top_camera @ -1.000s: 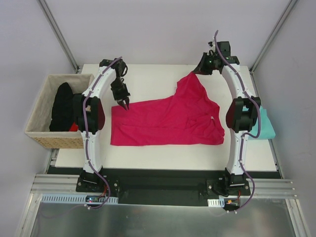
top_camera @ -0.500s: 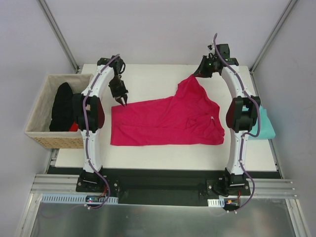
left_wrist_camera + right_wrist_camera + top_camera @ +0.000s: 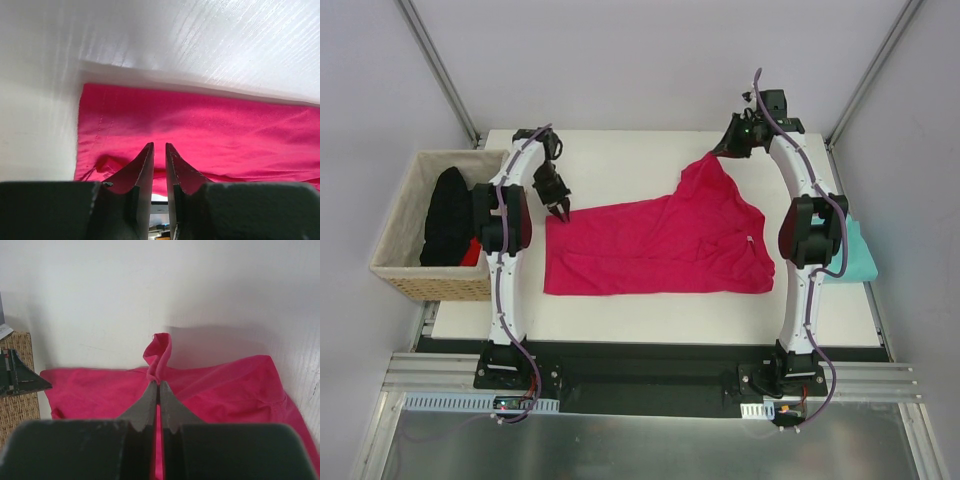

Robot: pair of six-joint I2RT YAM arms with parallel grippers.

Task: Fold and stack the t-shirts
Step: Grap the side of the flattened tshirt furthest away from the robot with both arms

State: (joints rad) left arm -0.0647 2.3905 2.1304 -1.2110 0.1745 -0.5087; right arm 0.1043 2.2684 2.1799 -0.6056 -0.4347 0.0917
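- A bright crimson-pink cloth t-shirt lies spread on the table. Its far corner is lifted, and the right gripper has its jaws clamped on that fold.
- The left gripper hangs over the shirt's far-left corner, jaws a narrow slit apart with nothing between them.
- A teal t-shirt lies right of the crimson shirt, partly hidden by the right arm.
- The flat white table has pale grey walls around it.
- A woven wicker basket, left of the crimson shirt, holds black cloth and something red.
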